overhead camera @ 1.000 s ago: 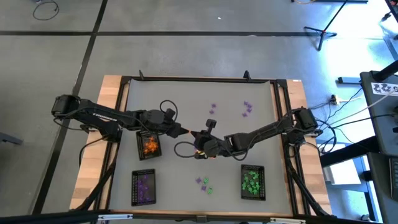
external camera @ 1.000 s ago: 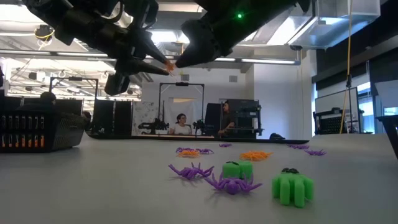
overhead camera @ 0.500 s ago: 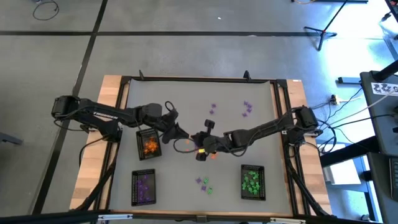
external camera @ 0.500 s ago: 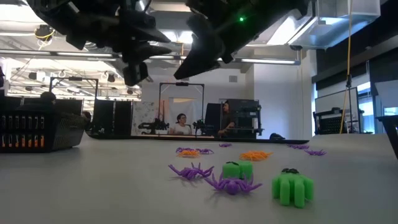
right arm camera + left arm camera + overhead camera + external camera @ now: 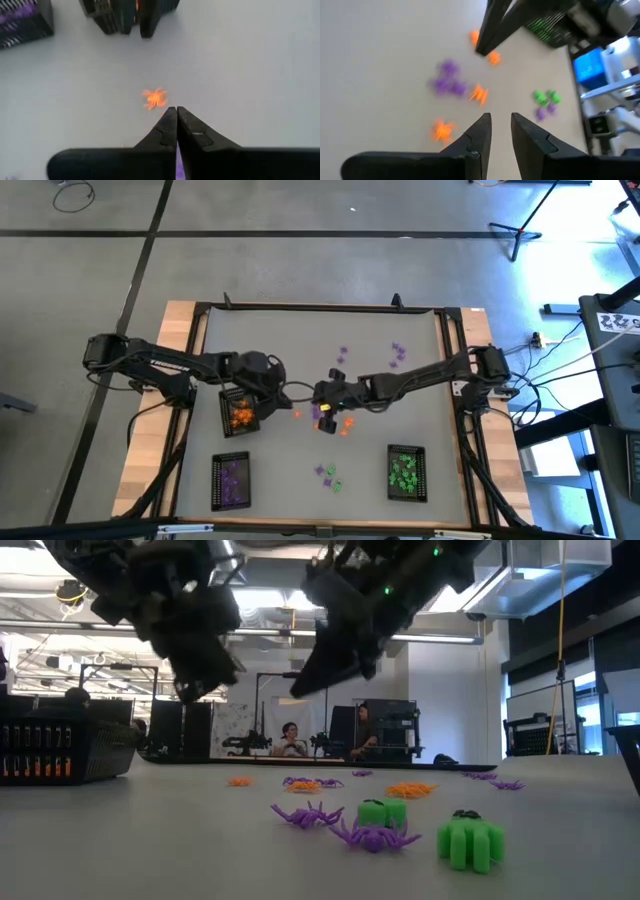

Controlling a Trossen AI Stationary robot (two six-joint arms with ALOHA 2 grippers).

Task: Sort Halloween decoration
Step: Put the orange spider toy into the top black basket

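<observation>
Halloween decoration, small plastic trinkets, scattered on the table.
- Orange spider (image 5: 297, 414), lone, centre of the high view, flat, legs splayed.
- Orange pieces (image 5: 346, 423), just right of centre.
- Purple and green cluster (image 5: 329, 476), lower centre.
- Purple pieces (image 5: 398, 353), upper right of centre, loose.
- Orange (image 5: 241, 415), purple (image 5: 232, 475) and green (image 5: 404, 471) lots, each heaped in a tray.
</observation>
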